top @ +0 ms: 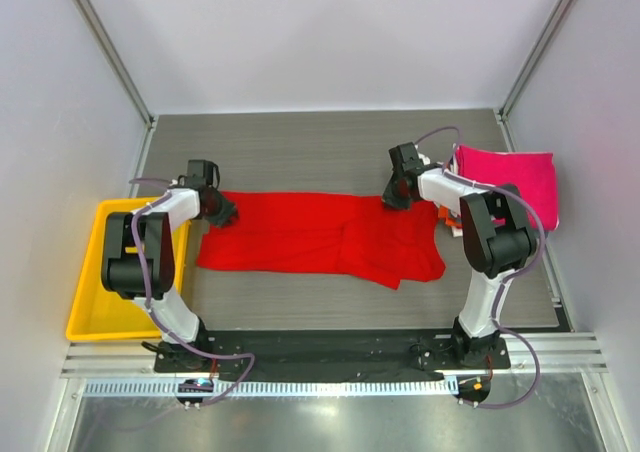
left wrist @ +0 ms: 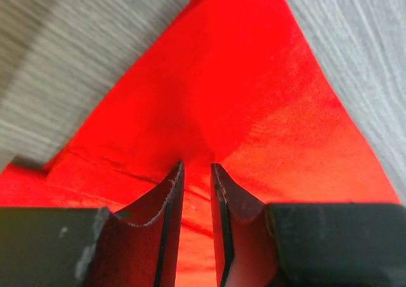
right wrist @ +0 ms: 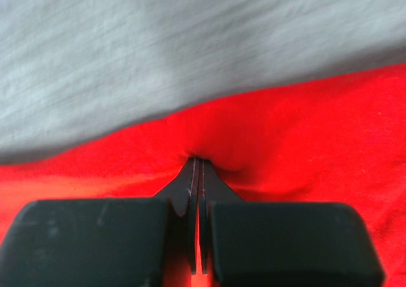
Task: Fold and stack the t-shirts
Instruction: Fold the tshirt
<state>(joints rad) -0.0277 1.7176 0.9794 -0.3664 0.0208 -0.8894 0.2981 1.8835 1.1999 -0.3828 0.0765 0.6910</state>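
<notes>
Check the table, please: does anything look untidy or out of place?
Only the red t-shirt: its right end is bunched, with a flap jutting toward the near edge, so the outline is uneven. The pink folded shirt lies tidy; nothing looks spilled or torn.

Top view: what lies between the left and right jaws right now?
Only the red t-shirt: its far edge runs across the table from the left gripper to the right gripper, only the right jaws pinching it. Top view shows this.

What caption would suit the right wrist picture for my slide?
Right claw pinched shut on the edge of a red t-shirt, with the grey table beyond.
</notes>
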